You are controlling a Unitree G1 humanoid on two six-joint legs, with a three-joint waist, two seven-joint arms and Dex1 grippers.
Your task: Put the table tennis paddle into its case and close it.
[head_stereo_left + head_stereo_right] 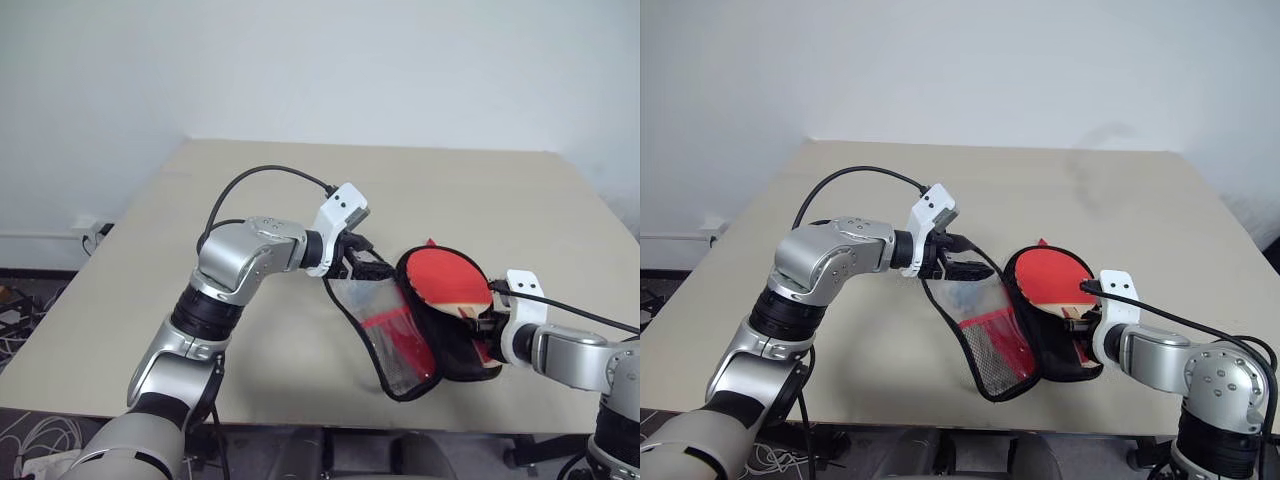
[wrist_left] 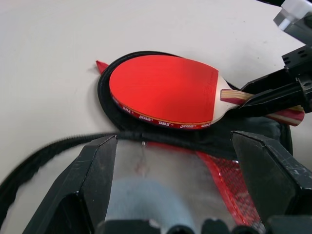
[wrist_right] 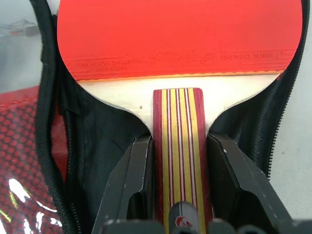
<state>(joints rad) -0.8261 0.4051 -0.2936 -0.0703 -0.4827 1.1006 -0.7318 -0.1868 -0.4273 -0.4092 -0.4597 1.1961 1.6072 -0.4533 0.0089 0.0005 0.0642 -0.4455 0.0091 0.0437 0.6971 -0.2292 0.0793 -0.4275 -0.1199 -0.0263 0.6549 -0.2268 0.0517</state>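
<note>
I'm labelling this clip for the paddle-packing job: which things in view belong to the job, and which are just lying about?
Part of the job:
- table tennis paddle, handle clamped in the right end effector, blade over the open case
- case, flap lifted by the left end effector

Just there:
- table
- cables and a wall socket on the floor

The table tennis paddle [image 3: 180,34] rubber reads "POWER FOR CHAMPION".
</note>
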